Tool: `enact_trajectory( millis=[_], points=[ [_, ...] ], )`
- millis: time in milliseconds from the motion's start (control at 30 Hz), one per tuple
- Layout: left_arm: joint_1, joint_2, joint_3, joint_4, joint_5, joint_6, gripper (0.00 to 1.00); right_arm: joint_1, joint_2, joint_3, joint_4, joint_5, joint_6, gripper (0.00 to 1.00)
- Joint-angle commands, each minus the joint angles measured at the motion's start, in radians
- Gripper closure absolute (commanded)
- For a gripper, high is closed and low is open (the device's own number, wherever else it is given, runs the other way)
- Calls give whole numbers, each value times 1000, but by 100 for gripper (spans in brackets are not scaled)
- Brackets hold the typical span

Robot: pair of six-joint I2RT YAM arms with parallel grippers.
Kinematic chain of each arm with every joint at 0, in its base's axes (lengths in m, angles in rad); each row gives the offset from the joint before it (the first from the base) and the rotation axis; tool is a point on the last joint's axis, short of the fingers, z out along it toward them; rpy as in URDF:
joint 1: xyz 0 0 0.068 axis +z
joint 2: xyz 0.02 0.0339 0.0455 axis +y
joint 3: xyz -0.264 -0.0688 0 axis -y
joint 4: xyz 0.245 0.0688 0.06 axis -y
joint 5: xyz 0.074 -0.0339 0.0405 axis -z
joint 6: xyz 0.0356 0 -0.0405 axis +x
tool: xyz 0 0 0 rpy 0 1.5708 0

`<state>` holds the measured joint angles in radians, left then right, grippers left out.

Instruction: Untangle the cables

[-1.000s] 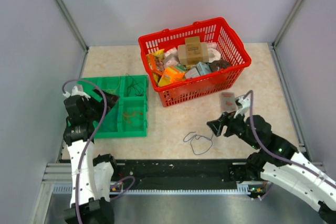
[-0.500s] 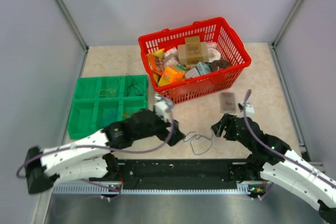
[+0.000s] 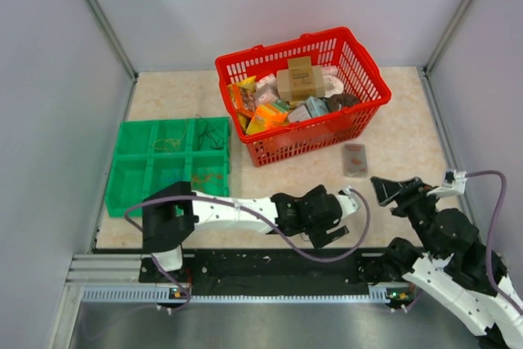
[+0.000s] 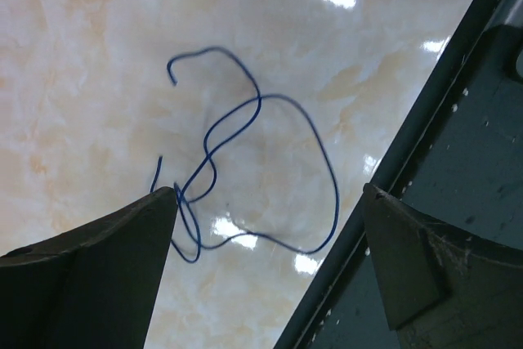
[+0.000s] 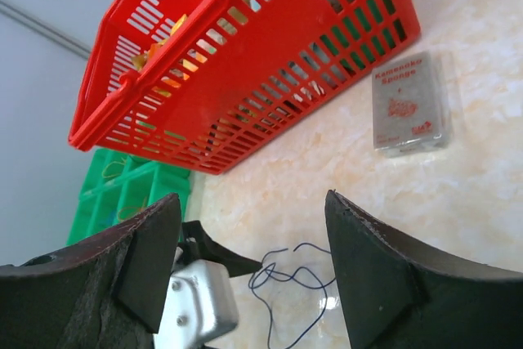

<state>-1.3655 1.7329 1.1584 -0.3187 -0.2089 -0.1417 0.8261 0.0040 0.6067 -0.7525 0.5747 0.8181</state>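
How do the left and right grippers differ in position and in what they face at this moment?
The left gripper hangs low over the blue wire, one fingertip beside its loops; the right gripper sits farther off, the wire beyond its fingertips. The left gripper looks down at the table by the black rail; the right gripper faces the red basket. Both are open and hold nothing.

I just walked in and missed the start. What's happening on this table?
The left gripper, open, hovers over a loose blue wire on the table, not gripping it yet. The right gripper sits off to the side, open and empty. Other wires lie in the green tray.
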Motion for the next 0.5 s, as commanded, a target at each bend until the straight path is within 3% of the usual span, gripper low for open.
enact_trajectory(
  millis=[0,167,267,367,467],
  points=[
    [-70,120,174,-97,-131,27,1,-5,-91,30,-34,60,-56,29],
    [-101,200,270,-132,-121,-18,1,-5,-90,25,-38,59,-39,28],
    [-93,249,296,-163,-223,-36,1,-5,-94,28,-38,56,-48,28],
    [-49,293,319,-220,-320,-42,1,-7,-102,31,-38,47,-53,28],
    [11,306,327,-261,-287,-76,1,-5,-98,34,-38,40,-51,28]
  ],
)
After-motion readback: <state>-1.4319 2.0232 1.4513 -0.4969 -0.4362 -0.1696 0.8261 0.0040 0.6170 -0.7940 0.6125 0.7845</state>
